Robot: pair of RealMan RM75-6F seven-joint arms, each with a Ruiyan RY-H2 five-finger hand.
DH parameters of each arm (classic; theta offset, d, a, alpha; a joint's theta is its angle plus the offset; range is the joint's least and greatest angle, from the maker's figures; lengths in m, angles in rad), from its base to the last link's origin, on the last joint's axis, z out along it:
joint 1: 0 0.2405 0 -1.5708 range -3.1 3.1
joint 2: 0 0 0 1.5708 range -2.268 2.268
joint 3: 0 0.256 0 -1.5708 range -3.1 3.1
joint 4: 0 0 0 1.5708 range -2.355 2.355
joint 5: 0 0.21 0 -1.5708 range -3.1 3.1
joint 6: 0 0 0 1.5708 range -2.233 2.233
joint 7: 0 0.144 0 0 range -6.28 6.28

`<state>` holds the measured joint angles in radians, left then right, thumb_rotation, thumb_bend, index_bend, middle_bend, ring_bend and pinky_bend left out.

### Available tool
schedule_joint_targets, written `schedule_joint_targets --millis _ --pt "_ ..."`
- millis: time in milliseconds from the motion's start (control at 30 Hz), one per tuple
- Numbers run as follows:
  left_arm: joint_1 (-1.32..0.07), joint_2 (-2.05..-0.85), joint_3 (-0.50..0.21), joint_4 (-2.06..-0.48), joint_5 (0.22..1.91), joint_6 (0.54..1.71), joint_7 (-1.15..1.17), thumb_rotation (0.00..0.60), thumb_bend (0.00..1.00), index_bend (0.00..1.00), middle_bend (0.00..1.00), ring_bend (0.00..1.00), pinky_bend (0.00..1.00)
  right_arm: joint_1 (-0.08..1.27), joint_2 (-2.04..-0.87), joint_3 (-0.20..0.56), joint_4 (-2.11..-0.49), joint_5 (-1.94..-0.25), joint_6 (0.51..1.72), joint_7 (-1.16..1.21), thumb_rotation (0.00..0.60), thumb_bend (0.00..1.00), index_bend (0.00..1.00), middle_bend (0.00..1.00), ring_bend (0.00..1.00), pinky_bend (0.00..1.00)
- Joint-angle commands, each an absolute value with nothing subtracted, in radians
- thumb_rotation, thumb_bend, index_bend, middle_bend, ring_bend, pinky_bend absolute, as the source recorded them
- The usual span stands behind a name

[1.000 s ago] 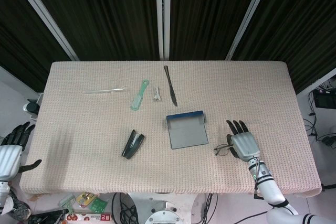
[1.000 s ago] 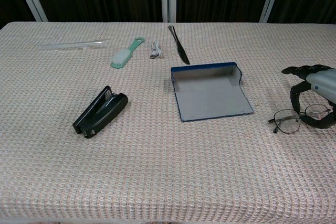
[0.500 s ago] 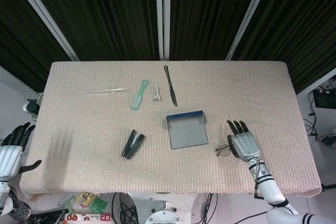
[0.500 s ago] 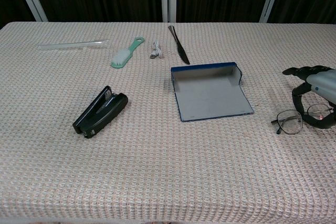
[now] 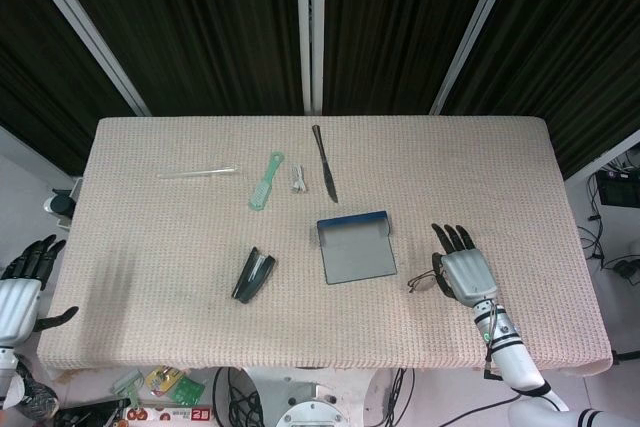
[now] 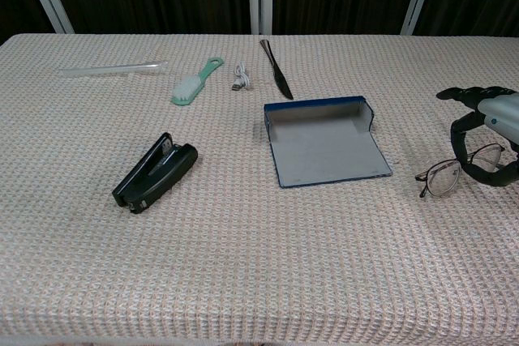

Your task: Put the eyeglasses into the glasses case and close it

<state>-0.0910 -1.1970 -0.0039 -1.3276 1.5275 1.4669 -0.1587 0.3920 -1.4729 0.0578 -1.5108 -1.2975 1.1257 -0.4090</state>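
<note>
While one table (image 5: 150,247) with a woven beige cover carries nearly everything, each thing on or just above it is single: one open glasses case (image 6: 324,143), one black stapler (image 6: 154,172), one dark knife (image 6: 276,68), one clear plastic stick (image 6: 109,67), one green brush (image 6: 195,81), one small white cable (image 6: 239,77) and one pair of eyeglasses (image 6: 446,176).

From above, the head view shows both hands: the left hand (image 5: 20,292) is beside the near left corner of the table, off its surface, fingers apart and holding nothing. The chest view does not show this hand at all, but it shows the case walls and the glasses frame more clearly.

Just above the table to the right of the case, a little apart from it, are the eyeglasses, tilted. The right hand (image 6: 486,139) is over their right part, dark fingers (image 6: 462,137) curled around the frame; the left lens is free. I cannot tell if the grip is firm.
</note>
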Motion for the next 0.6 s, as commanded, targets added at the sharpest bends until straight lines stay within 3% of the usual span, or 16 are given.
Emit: schedule_joint_targets --millis 33,300,600 --pt "-0.088 -1.197 -0.004 -1.324 1.526 1.469 -0.164 0.6 0.11 0.05 0.03 0.04 0.19 0.397 -1.47 0.059 -1.535 -1.308 1.13 -0.411 0.6 0.52 0.77 0.0 0.0 0.0" --pt "-0.085 -1.199 -0.004 -1.316 1.528 1.475 -0.176 0.6 0.11 0.05 0.03 0.04 0.19 0.428 -1.502 0.102 -1.611 -1.305 1.136 -0.409 0.6 0.52 0.79 0.0 0.0 0.0" --pt "-0.085 -1.2 -0.003 -1.308 1.529 1.472 -0.188 0.6 0.11 0.05 0.03 0.04 0.19 0.517 -1.665 0.196 -1.593 -1.161 1.109 -0.543 0.6 0.52 0.79 0.0 0.0 0.0"
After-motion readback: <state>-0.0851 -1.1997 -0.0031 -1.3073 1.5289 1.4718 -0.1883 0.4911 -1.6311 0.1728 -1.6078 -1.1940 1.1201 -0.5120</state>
